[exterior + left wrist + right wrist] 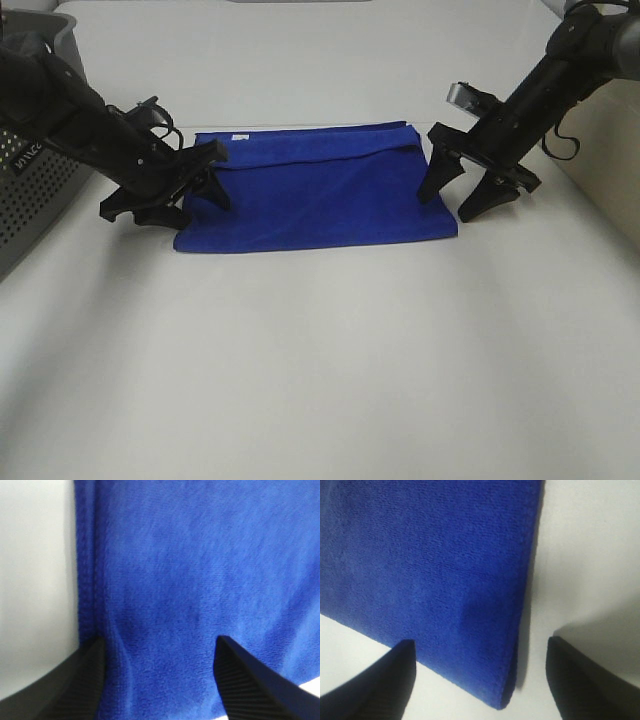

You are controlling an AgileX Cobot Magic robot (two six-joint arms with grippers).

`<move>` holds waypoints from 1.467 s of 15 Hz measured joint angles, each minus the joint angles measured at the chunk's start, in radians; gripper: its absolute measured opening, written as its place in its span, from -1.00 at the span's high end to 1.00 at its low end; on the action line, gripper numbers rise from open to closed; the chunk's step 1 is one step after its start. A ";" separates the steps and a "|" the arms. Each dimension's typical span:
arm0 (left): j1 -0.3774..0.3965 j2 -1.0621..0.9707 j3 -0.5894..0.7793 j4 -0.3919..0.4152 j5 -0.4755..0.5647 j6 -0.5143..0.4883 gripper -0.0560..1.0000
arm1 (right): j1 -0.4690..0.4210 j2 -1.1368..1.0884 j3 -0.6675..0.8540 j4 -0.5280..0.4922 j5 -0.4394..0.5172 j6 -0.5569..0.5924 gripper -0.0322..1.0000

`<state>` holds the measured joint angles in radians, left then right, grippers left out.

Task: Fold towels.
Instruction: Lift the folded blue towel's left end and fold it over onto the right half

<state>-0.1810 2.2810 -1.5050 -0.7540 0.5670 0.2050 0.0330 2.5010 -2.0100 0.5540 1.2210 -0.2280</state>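
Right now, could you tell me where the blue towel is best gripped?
Probably the short ends of the blue towel: left claw from the left, right claw from the right. It lies flat and folded; each open claw straddles an edge.

The towel [315,195] lies on the table [320,380], toward its far side. The left gripper [190,208] straddles the towel's left edge, the right gripper [447,207] its right edge. A basket [30,190] stands further left.

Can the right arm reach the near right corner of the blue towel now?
Probably yes: the right gripper is open, its fingers straddle a corner of the towel, and nothing lies between.
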 joint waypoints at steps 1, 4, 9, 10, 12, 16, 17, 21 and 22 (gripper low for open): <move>-0.001 0.004 0.000 -0.009 -0.001 0.000 -0.26 | 0.015 0.001 0.000 -0.002 0.000 0.000 -0.42; -0.006 0.008 -0.005 -0.018 0.004 0.001 -0.18 | 0.063 0.014 0.000 -0.002 -0.009 0.003 0.01; -0.012 0.004 -0.005 0.118 0.064 -0.048 0.85 | 0.064 0.020 0.000 -0.055 -0.016 0.064 0.91; -0.013 -0.006 -0.005 0.157 0.089 -0.058 0.85 | 0.064 0.014 0.000 -0.062 -0.015 0.073 0.91; -0.014 -0.029 -0.003 0.227 0.160 -0.077 0.85 | 0.064 -0.021 0.035 -0.077 -0.012 0.082 0.91; -0.015 -0.125 0.118 0.245 0.196 -0.086 0.85 | 0.066 -0.155 0.262 -0.076 -0.016 0.081 0.91; -0.016 -0.156 0.162 0.245 0.197 -0.086 0.85 | 0.066 -0.228 0.410 -0.075 -0.055 0.079 0.91; -0.017 -0.258 0.293 0.246 0.214 -0.086 0.85 | 0.066 -0.380 0.671 -0.025 -0.170 0.027 0.91; -0.017 -0.263 0.291 0.242 0.214 -0.086 0.85 | 0.066 -0.390 0.665 -0.023 -0.176 0.026 0.91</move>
<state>-0.1980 2.0180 -1.2140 -0.5120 0.7810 0.1190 0.0990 2.1110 -1.3450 0.5310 1.0450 -0.2020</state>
